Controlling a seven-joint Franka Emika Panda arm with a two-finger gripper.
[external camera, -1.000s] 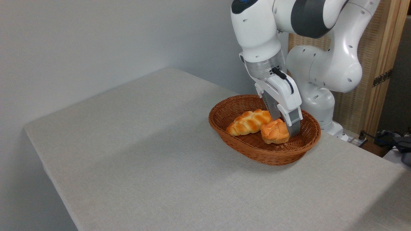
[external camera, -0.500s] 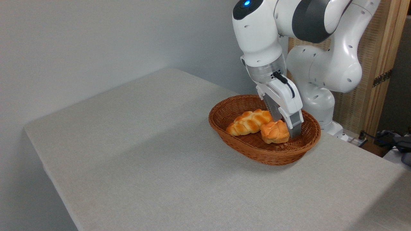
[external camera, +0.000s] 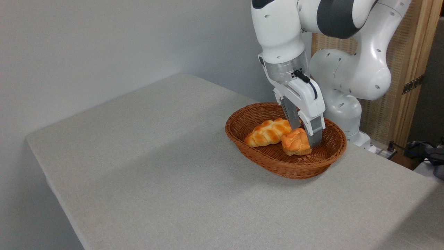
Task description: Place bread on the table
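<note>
A: Pincer (external camera: 305, 133) state?

B: Down in the basket (external camera: 239, 133), fingers (external camera: 315, 130) straddling the back of the bun (external camera: 296, 142). Looks open around it, one finger behind, one on the right flank. Contact side half hidden, so a judgement.

A: Bun location?

B: In the basket, right half, touching the loaf (external camera: 267, 132). Sits just below and left of the fingertips. Roundish, no real long axis. Possibly tilted up slightly; hard to tell.

A: Key relation for next move?

B: Bare bench (external camera: 166, 166) lies left and forward of the basket. Needs lift over the rim, then carry that way. Loaf close on the left, risk of nudging.
</note>
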